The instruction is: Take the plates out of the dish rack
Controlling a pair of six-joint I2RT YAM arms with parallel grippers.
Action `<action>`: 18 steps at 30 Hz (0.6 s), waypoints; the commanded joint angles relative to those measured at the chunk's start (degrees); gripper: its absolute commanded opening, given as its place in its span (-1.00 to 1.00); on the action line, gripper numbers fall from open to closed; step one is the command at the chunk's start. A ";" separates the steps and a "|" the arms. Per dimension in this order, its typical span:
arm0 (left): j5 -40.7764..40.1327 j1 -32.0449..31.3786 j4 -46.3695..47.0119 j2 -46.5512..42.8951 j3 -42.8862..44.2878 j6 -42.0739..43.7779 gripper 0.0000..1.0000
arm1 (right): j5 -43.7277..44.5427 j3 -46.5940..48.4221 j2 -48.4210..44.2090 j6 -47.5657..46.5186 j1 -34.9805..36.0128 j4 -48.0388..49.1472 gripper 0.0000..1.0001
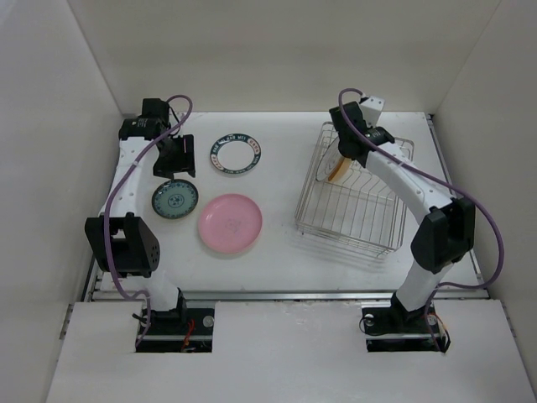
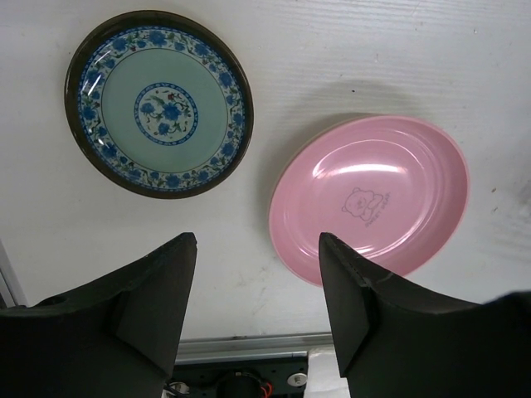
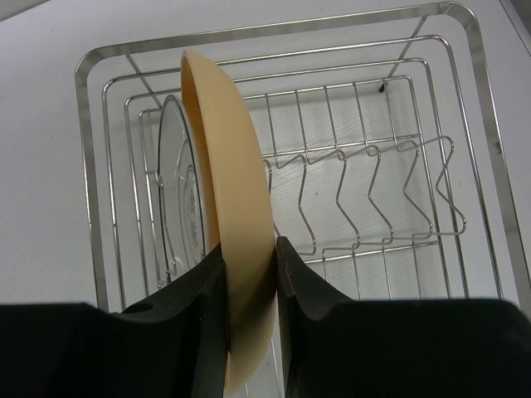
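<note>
The silver wire dish rack (image 1: pixel 344 237) stands at the right of the table. My right gripper (image 1: pixel 342 161) is over its far end, shut on the rim of a yellow-orange plate (image 3: pixel 232 166) that stands on edge in the rack (image 3: pixel 274 31). A pale plate (image 3: pixel 176 195) stands upright just left of it. My left gripper (image 1: pixel 174 170) is open and empty, hovering above the table (image 2: pixel 257 245) near the teal patterned plate (image 2: pixel 159 104) and the pink plate (image 2: pixel 371 199). Both lie flat on the table, as does a white dark-rimmed plate (image 1: pixel 236 154).
The rack's zigzag divider tines (image 3: pixel 365 191) to the right of the held plate hold nothing. White walls enclose the table on three sides. A metal rail (image 2: pixel 249 348) runs along the table's near edge, by the arm bases.
</note>
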 commanded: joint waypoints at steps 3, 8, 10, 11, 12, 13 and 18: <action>0.09 -0.23 -1.17 -2.32 1.71 1.17 0.14 | 4.90 2.94 -6.75 2.67 -0.10 0.28 -1.00; 0.09 -0.76 -1.70 -2.85 1.18 1.17 0.14 | 7.80 8.11 -8.60 -0.84 -0.10 -1.65 -1.00; 0.09 -1.29 -1.70 -2.85 1.18 1.70 0.14 | 8.60 9.97 -7.90 -3.11 -0.10 -3.92 -1.00; 0.09 -1.29 -1.70 -2.85 1.18 1.70 0.14 | 8.60 11.02 -7.90 -3.65 -0.10 -5.24 -1.00; -0.43 -1.29 -1.70 -2.85 1.18 1.70 0.14 | 9.21 13.21 -6.94 -3.66 -0.10 -6.73 -1.00; -0.43 -1.29 -1.70 -2.85 1.18 1.70 0.14 | 9.21 13.93 -6.23 -3.66 -0.10 -9.10 -1.00; 0.62 -1.29 -2.23 -3.37 1.18 1.70 0.14 | 12.89 13.93 -7.63 -3.66 -0.10 -10.96 -1.00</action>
